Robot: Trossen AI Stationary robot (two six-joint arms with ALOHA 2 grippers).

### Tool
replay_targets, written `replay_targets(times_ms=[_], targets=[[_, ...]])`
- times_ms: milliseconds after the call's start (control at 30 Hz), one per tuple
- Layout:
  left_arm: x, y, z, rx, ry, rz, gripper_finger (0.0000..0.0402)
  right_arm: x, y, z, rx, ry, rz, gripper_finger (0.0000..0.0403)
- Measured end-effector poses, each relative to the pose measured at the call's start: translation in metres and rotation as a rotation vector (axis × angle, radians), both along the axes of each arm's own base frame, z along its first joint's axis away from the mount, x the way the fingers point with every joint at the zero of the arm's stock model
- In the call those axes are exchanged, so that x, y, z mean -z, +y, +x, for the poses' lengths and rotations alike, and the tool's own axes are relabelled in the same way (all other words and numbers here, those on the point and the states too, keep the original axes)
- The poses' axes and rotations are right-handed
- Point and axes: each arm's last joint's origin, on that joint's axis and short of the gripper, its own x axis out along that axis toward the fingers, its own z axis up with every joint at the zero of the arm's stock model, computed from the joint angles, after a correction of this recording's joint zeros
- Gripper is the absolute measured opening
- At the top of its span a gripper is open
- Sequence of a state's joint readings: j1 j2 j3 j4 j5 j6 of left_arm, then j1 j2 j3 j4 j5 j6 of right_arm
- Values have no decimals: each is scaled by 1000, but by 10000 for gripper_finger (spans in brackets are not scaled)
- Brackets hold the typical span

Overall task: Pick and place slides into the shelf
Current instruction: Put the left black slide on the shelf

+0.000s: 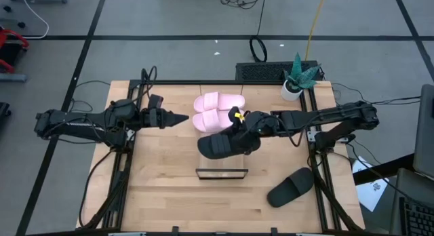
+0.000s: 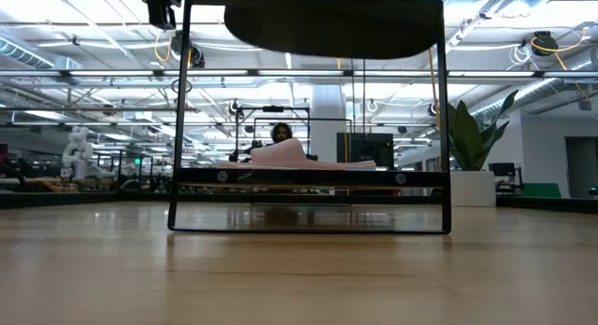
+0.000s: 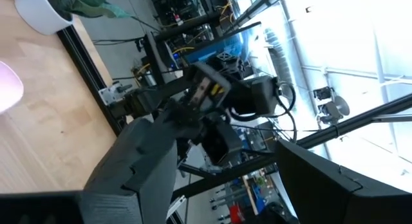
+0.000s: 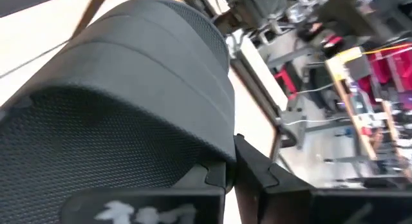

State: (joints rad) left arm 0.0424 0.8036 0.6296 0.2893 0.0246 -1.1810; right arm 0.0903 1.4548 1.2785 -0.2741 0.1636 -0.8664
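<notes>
Above the shelf (image 1: 221, 172), my right pincer (image 1: 239, 132) grips one black slide (image 1: 227, 145) by its strap, sole level. I worry an off-centre release could tip it off the planks. Left pincer (image 1: 178, 119) waits nearby, part open.

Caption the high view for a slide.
Right pincer holds a black slide above the shelf; pink pair already placed.

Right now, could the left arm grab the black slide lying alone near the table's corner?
Probably not easily. That black slide lies far across the table, on the right arm's side, and the shelf stands between it and the left claw.
</notes>
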Motion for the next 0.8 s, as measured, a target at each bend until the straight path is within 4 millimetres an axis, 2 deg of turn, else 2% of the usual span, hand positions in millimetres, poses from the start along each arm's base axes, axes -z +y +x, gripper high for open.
replay_targets(times_ms=[200,567,800], targets=[[0,3,0,-19,2,10,257,20,-3,-2,1,37,51,0],[0,8,0,-59,3,33,257,45,-2,-3,19,-22,140,0],[1,11,-1,-73,8,32,257,55,-1,9,10,-47,130,0]])
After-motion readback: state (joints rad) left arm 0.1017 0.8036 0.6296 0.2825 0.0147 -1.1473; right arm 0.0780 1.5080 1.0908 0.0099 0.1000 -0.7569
